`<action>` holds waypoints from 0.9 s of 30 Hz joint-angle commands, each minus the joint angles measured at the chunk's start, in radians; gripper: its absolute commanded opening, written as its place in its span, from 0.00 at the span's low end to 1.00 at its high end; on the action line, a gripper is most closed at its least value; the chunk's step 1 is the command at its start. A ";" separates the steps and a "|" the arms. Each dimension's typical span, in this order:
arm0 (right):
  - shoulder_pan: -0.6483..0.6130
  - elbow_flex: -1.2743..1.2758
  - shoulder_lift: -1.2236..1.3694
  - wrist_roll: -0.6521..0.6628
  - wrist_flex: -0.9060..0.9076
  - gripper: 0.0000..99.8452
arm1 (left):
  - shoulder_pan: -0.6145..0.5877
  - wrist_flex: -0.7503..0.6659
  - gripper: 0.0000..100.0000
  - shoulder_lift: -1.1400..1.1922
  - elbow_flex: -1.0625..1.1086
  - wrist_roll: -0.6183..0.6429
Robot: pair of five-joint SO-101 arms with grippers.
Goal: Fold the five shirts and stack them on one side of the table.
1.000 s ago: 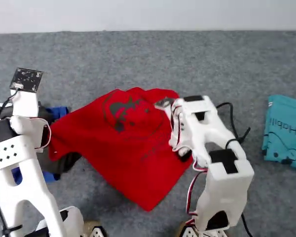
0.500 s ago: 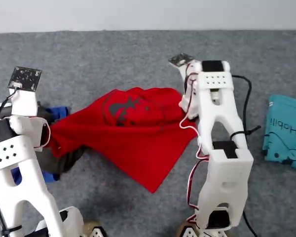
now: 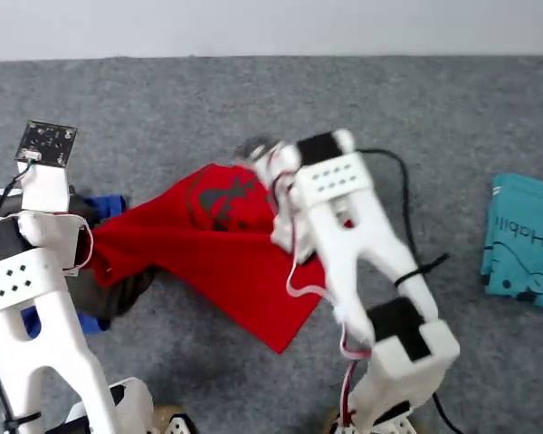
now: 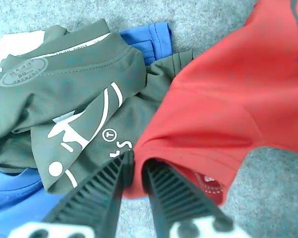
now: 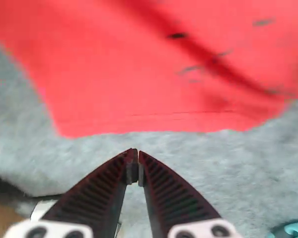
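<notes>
Where the left claw (image 4: 135, 161) stands: at the table's left side, narrow, pinching the hem of the red shirt (image 4: 223, 94).
Red shirt: spread unfolded at the centre of the grey table (image 3: 163, 108), one edge overlapping the dark shirt (image 4: 74, 74).
Right claw (image 5: 133, 153): closed tip to tip, nothing between, over bare table just beside the red shirt's edge.
Pile at left: dark shirt lying over blue shirt (image 4: 149, 37), both rumpled.
Teal shirt (image 3: 525, 240): folded, at the far right edge, well apart.
</notes>
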 commanded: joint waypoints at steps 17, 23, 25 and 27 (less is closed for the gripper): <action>-0.341 0.359 -0.094 -0.083 -0.185 0.25 | -0.008 -0.084 0.01 -0.037 0.064 0.009; -0.392 0.437 -0.094 -0.083 -0.262 0.25 | -0.008 -0.084 0.01 -0.037 0.064 0.009; -0.426 0.476 -0.093 -0.084 -0.285 0.25 | -0.008 -0.084 0.01 -0.037 0.064 0.009; -0.444 0.514 -0.093 -0.115 -0.325 0.25 | -0.008 -0.084 0.01 -0.037 0.064 0.009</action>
